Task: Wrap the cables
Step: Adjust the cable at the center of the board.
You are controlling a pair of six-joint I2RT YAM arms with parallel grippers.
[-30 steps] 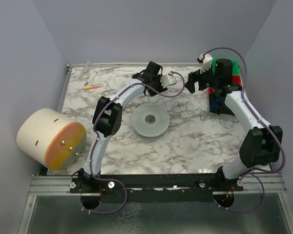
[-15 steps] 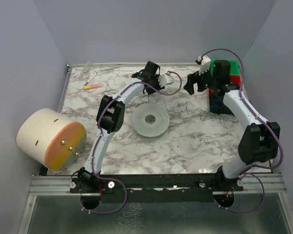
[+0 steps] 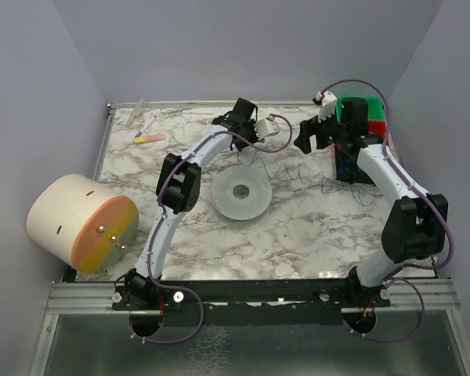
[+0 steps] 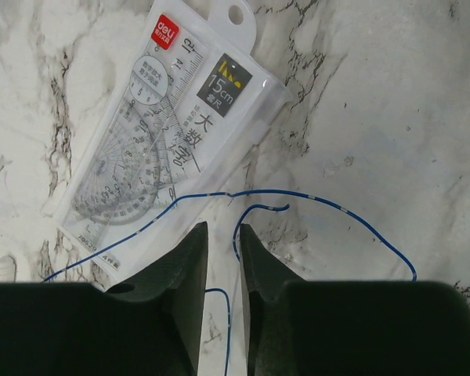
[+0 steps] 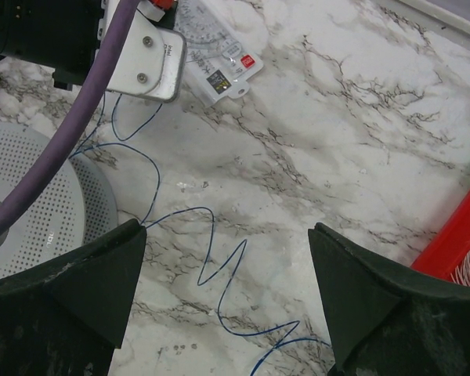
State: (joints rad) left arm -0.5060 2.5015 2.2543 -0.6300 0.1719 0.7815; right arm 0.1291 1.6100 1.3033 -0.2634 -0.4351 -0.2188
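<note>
The cable (image 3: 294,172) is a thin dark blue wire lying in kinks on the marble table (image 3: 313,227), from a grey perforated disc (image 3: 240,194) toward the right. My left gripper (image 3: 249,135) hangs low over the wire's far end. In the left wrist view its jaws (image 4: 221,229) are a narrow gap apart. The cable (image 4: 321,196) curls past the tips and runs under that gap, not pinched. My right gripper (image 3: 316,135) is wide open and empty. In the right wrist view (image 5: 227,235) it hovers above the zigzag cable (image 5: 219,274).
A clear ruler-and-protractor packet (image 4: 164,133) lies just beyond the left fingertips and also shows in the right wrist view (image 5: 219,66). A red and green box (image 3: 362,117) stands at the far right. A big cream cylinder (image 3: 78,223) sits at the left edge. A pink-yellow item (image 3: 150,139) lies far left.
My left gripper has moved a little lower. My right gripper has turned slightly and stayed open above the wire. The cable has hardly moved.
</note>
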